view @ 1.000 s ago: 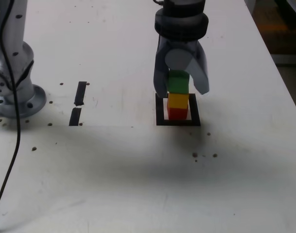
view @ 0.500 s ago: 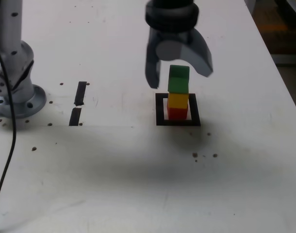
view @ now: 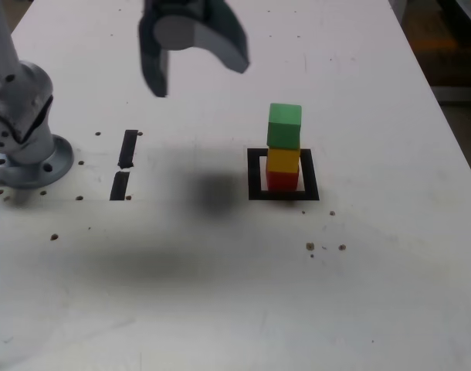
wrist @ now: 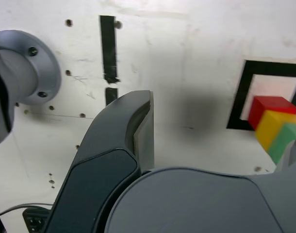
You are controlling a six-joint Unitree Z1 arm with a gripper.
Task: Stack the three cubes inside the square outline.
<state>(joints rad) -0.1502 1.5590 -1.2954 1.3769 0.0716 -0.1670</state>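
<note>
Gripper (view: 198, 77) is away, folks! Fingers spread wide, nothing pinched, and it's swung up and off to the exterior view's left, well apart from the stack. A sec ago those fingers were either side of the green cube (view: 285, 126); half a sec ago they'd cleared upward, just above it; now there's open air between, w/ the shadow (view: 216, 193) on the table (view: 220, 309) to the left of the tower too.

And the tower stands! Red cube (view: 282, 182) at the bottom, yellow cube (view: 283, 160) in the middle, green on top, all upright, same spot as before the fingers left. So the release looks clean, no drag on the top block AFAICT.

Position check: red's inside the square outline (view: 254, 174), over on the scene's right, sitting toward the near bar. Whether its base actually touches the tape, can't tell from here. Black strips (view: 128, 148) are off to the left, nearer the arm's base (view: 46, 166), no part in this.

What's it mean? Job's as good as done, IMO: three up, in the frame, hand off. Only thing left is to keep retreating w/o swinging back across. Main risk now, prob. a stray finger clipping green on any return pass.
</note>
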